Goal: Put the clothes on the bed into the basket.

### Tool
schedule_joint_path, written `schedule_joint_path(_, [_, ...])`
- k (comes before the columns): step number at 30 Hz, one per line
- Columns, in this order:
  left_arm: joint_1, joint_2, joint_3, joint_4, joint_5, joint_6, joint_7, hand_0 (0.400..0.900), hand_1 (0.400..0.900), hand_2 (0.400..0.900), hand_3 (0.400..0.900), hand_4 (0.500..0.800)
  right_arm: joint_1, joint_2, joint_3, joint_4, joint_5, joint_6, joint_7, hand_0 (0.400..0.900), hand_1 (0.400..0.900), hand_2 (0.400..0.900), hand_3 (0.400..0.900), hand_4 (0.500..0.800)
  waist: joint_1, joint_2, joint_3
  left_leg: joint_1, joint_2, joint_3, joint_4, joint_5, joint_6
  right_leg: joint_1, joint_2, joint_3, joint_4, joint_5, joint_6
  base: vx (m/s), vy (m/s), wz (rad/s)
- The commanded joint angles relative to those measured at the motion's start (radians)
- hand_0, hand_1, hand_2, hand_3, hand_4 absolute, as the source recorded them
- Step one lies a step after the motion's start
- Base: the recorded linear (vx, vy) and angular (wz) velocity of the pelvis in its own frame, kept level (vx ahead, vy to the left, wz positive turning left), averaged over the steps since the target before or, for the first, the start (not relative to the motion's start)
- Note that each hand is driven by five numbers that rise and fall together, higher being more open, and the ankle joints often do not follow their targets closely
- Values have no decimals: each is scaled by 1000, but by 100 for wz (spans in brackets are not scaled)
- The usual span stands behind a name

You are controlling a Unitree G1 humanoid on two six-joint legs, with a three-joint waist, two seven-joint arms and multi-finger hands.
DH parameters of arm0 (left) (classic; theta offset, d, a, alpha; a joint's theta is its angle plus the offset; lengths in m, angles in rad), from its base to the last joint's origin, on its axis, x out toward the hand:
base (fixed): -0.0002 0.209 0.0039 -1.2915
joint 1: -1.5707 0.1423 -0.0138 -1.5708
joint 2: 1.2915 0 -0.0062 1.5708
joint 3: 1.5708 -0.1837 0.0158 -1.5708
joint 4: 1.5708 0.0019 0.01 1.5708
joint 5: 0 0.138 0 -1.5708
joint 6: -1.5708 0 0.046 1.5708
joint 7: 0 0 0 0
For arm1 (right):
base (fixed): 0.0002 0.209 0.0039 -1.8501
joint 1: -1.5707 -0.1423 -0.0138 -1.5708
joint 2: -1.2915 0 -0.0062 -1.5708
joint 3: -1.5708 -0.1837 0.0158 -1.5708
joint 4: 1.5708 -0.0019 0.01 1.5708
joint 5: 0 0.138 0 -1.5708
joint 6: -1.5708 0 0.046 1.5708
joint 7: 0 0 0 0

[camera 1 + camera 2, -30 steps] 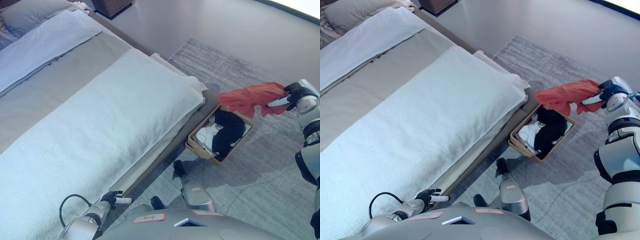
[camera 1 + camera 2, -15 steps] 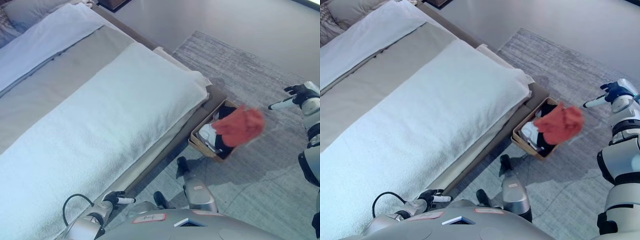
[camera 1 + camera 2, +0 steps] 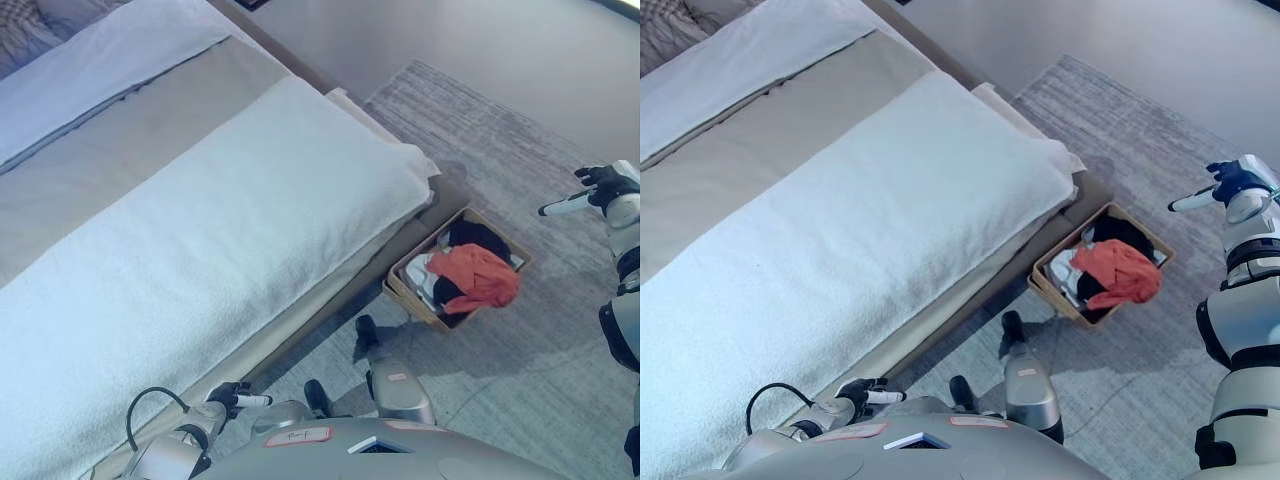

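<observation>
An orange garment (image 3: 479,277) lies in the basket (image 3: 405,293) on the rug (image 3: 520,360) at the foot of the bed (image 3: 200,230), draped over the dark and white clothes (image 3: 440,275) and spilling toward the rim — the risk, as I judge it, is that it slides out if nudged. The right hand (image 3: 590,192) hangs out to the side, well apart, fingers extended and empty; the left hand (image 3: 232,396) sits low by the mattress edge, loosely open, holding nothing.
</observation>
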Motion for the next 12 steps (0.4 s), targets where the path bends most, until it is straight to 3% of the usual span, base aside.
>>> schedule_joint_path(1, [-9,91,-12,44,48,0,21,900,900,900,900,800,-86,-23,8,-20,19,-30,-50,900,900,900,900,800,26,-49,-14,-53,19,-45,101,-62,-16,67,-50,60,37,-51,30,-6,-9,10])
schedule_joint_path(12, [-18,94,-15,40,55,2,21,900,900,900,900,800,-61,-21,5,-74,43,-46,-40,900,900,900,900,800,63,-96,-33,-50,28,-92,114,-63,-19,108,-59,8,41,-74,15,-6,-14,16])
